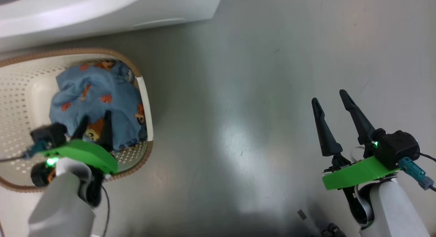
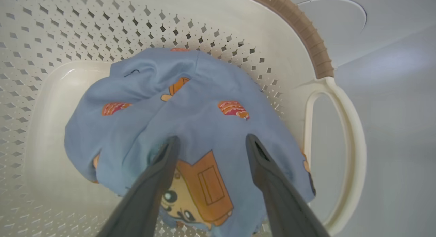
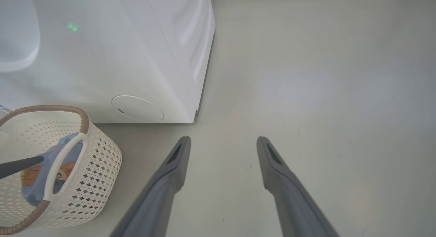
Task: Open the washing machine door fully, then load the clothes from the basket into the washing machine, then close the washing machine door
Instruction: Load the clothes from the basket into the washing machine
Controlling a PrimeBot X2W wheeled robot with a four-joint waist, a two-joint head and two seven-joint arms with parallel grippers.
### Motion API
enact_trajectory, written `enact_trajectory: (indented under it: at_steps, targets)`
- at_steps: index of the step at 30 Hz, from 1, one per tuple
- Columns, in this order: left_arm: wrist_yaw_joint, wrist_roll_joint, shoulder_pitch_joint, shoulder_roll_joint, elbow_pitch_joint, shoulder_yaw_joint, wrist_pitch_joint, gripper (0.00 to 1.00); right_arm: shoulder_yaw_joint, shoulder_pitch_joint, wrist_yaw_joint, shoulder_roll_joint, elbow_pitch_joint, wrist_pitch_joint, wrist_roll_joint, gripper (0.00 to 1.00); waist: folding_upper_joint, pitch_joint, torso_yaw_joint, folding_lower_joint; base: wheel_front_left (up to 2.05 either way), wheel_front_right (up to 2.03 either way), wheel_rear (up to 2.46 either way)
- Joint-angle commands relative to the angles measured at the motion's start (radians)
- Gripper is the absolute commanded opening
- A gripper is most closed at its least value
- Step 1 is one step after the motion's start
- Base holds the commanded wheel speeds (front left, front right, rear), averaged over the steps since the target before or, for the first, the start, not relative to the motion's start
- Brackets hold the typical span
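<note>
No text, brand or number can be read anywhere. The clothes in the basket carry orange-brown cartoon prints, pictures rather than letters. A small dark curved mark on the blue fabric, far left of the heap, may be a stroke of print, but it is too small to tell. The washing machine and its round cap show plain white, nothing legible.

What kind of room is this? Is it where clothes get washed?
Most likely a laundry corner. A big white washing machine stands on a plain grey floor, and beside it sits a holey cream basket with blue bear-print clothes inside.
</note>
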Motion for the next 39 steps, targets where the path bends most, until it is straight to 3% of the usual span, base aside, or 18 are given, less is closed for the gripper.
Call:
enact_trajectory:
  at_steps: [1,10,18,20,21,26,39]
  targets:
    - [-0.003,-0.032,-0.015,0.050,0.022,0.008,0.013,1.00,0.022,0.014,0.006,-0.002,-0.020,-0.012,0.010,1.00,-0.0001,0.038,-0.011,-0.0001,0.00,0.00,0.00]
    - [-0.003,-0.085,-0.129,0.083,0.127,-0.060,0.084,1.00,0.009,0.013,0.006,-0.001,-0.034,-0.012,0.016,1.00,-0.0001,0.083,-0.016,-0.0001,0.00,0.00,0.00]
    - [-0.003,-0.106,-0.201,0.075,0.202,-0.081,0.106,1.00,0.014,0.009,0.006,0.002,-0.039,-0.012,0.020,1.00,-0.0001,0.103,-0.014,-0.0001,0.00,0.00,0.00]
    - [-0.003,-0.106,-0.213,0.073,0.209,-0.097,0.109,0.24,0.014,0.007,0.006,0.002,-0.039,-0.012,0.021,1.00,-0.0001,0.105,-0.015,-0.0001,0.00,0.00,0.00]
    - [-0.003,-0.109,-0.216,0.072,0.212,-0.103,0.107,0.00,0.013,0.006,0.006,0.002,-0.039,-0.012,0.021,1.00,-0.0001,0.104,-0.014,-0.0001,0.00,0.00,0.00]
    - [-0.003,-0.125,-0.204,0.063,0.221,-0.136,0.101,0.00,0.012,-0.002,0.006,0.002,-0.031,-0.012,0.024,1.00,-0.0001,0.079,-0.012,-0.0001,0.00,0.00,0.00]
    - [-0.003,-0.173,-0.078,0.080,0.166,-0.179,-0.035,0.00,0.029,-0.014,0.006,-0.006,-0.010,-0.012,0.032,1.00,-0.0001,-0.073,0.005,-0.0001,0.00,0.00,0.00]
